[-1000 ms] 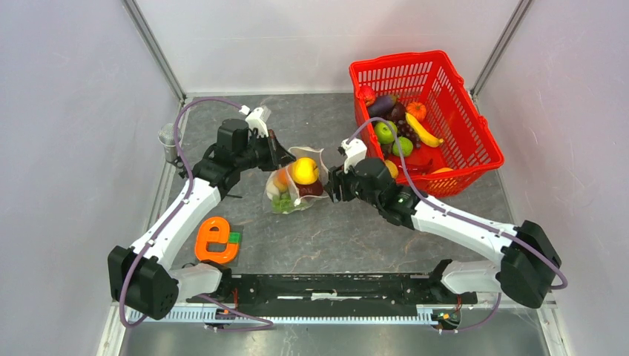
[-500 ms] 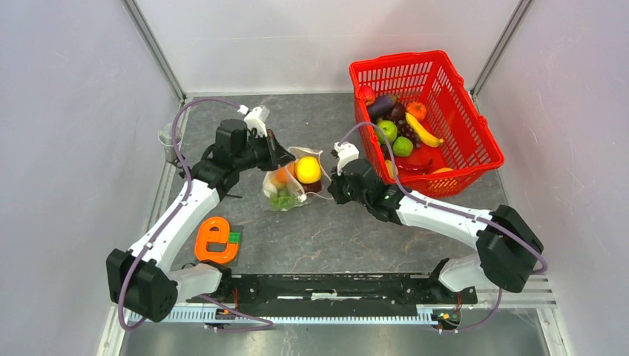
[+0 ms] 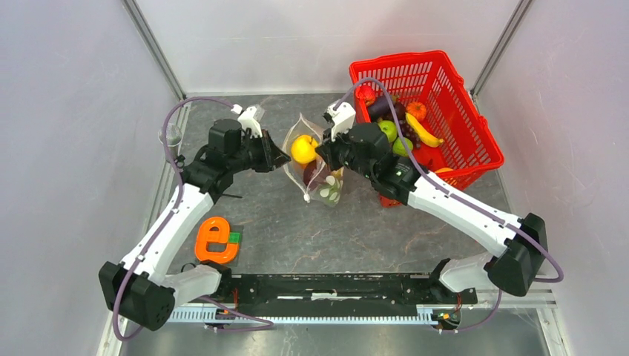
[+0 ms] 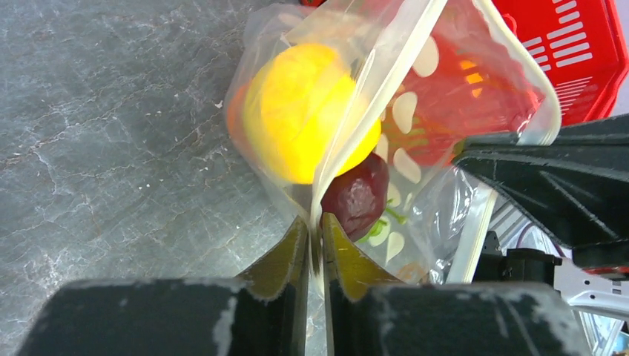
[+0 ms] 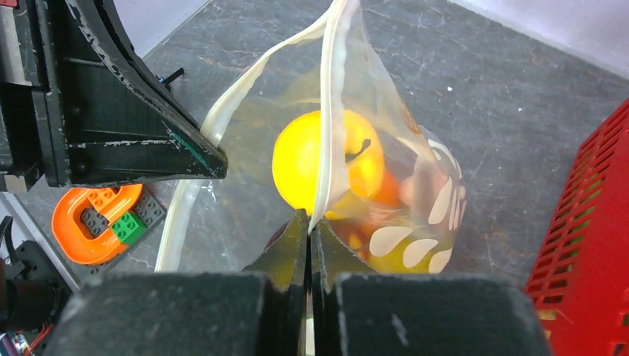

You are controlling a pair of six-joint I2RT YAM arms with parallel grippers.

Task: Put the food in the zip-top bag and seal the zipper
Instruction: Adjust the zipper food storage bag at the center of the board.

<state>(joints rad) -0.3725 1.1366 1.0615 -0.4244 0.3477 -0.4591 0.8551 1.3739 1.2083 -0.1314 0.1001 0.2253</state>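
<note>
Both sets of jaws were clamped on plastic. The left gripper [image 4: 314, 226] pinched one lip of the zip-top bag [image 3: 325, 187] and the right gripper [image 5: 308, 222] pinched the opposite lip. So the mouth gaped between them, with the zipper [image 5: 331, 111] running away from each pinch. A yellow fruit [image 3: 303, 148] sat inside. We'd guess sealing needs those lips brought together. The red basket [image 3: 400, 63] was just beside the right arm, and bare table [image 3: 297, 230] showed nearer us.

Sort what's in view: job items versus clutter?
Job: zip-top bag, yellow fruit inside it, banana and green apple in the red basket, left gripper and right gripper pinching the bag's mouth.
Clutter: orange e-shaped toy, clear cup.
</note>
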